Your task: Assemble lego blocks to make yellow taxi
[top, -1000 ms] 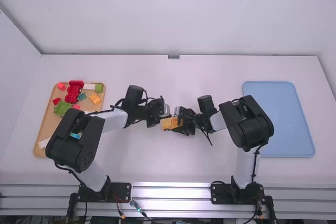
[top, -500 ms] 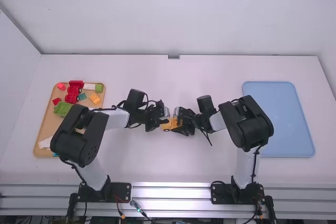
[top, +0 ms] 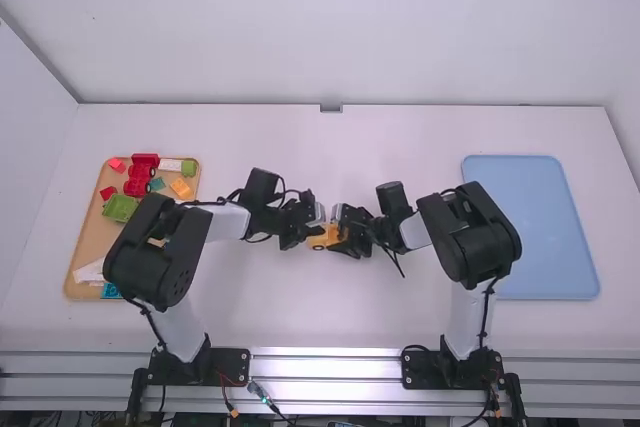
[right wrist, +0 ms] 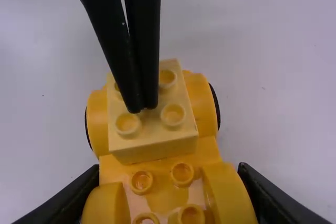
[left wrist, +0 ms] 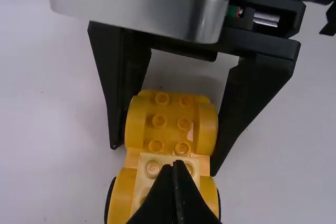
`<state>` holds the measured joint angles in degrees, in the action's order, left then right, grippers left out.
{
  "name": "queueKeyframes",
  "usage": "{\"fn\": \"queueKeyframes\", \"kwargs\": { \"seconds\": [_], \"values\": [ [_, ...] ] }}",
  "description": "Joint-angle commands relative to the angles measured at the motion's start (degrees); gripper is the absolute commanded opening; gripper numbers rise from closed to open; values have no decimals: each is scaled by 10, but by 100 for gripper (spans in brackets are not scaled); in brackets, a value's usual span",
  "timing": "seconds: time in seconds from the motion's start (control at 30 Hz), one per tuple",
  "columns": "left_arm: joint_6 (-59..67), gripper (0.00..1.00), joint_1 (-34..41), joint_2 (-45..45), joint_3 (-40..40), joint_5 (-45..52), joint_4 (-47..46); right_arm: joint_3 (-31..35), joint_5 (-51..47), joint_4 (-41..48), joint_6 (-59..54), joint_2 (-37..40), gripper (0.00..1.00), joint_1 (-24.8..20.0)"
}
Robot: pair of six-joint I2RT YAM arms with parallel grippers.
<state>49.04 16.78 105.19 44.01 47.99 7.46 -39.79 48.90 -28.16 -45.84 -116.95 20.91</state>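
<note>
Mid-table in the high view, my left gripper [top: 315,222] meets my right gripper [top: 341,226] over the yellow toy car [top: 318,241]. The left wrist view has my left gripper [left wrist: 178,164] shut, its tips together at a pale yellow block [left wrist: 152,167] on the car's wheeled end. The car's studded yellow body [left wrist: 167,117] is clamped between the right gripper's fingers. In the right wrist view my right gripper [right wrist: 170,190] holds this body from both sides. The left fingertips [right wrist: 149,95] rest among the pale block's [right wrist: 152,142] studs, nothing visible between them.
At the left, an orange-brown tray [top: 88,237] holds red, green, white, blue and orange pieces, partly under the left arm. A blue tray [top: 540,227] lies at the right, beside the right arm's elbow.
The left arm's elbow has shifted right, and its gripper has moved slightly toward the table's near side. My right arm and the car have stayed in place.
</note>
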Motion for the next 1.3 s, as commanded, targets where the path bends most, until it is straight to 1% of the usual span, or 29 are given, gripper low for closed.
{"fn": "queueKeyframes", "kwargs": {
  "seconds": [0.0,0.1,0.2,0.37,0.43,0.47,0.5,0.63,0.73,0.77,0.8,0.87,0.9,0.93,0.97,1.07,1.17,1.2,1.23,1.27],
  "values": [
    [5,2,16,46,-23,-93,-29,-7,2,0,6,-8,55,5],
    [-18,2,16,46,-23,-163,-40,-7,-2,1,6,-8,55,5],
    [-32,2,17,44,-23,-190,-32,-7,-1,1,6,-8,55,5],
    [-32,2,18,14,-16,-150,-16,-7,-1,1,7,-8,55,5],
    [-32,3,17,-21,3,-115,-15,-7,-1,2,6,-8,55,5],
    [-38,35,13,-41,15,-100,-17,-7,-1,2,6,-8,55,5],
    [-46,100,10,-53,20,-94,-17,-7,-2,2,6,-8,55,5],
    [-82,99,-19,-124,55,-92,-22,-7,-1,3,6,-8,56,5],
    [-117,99,-47,-168,68,-81,-30,-7,-10,3,7,-8,56,5],
    [-150,99,-66,-190,71,-79,-29,-7,-17,3,7,-8,58,5],
    [-155,99,-69,-192,72,-80,-28,-7,-17,3,7,-8,58,5],
    [-205,99,-97,-219,72,-89,-29,-8,-30,2,13,-8,66,6],
    [-233,99,-117,-235,71,-104,-40,-7,-40,2,18,-8,86,6],
    [-236,99,-121,-238,70,-107,-43,-7,-43,1,22,-7,89,6],
    [-250,99,-135,-246,70,-120,-58,-7,-59,0,35,-6,99,5],
    [-261,99,-164,-259,69,-136,-106,-7,-99,13,58,9,99,5],
    [-274,99,-187,-263,69,-151,-137,-8,-139,69,53,50,99,5],
    [-307,99,-198,-264,69,-170,-146,-12,-161,108,50,75,99,5],
    [-320,99,-202,-265,69,-176,-147,-14,-168,121,46,82,99,5],
    [-394,99,-219,-267,69,-218,-162,-26,-197,191,17,115,99,6]
  ]
}}
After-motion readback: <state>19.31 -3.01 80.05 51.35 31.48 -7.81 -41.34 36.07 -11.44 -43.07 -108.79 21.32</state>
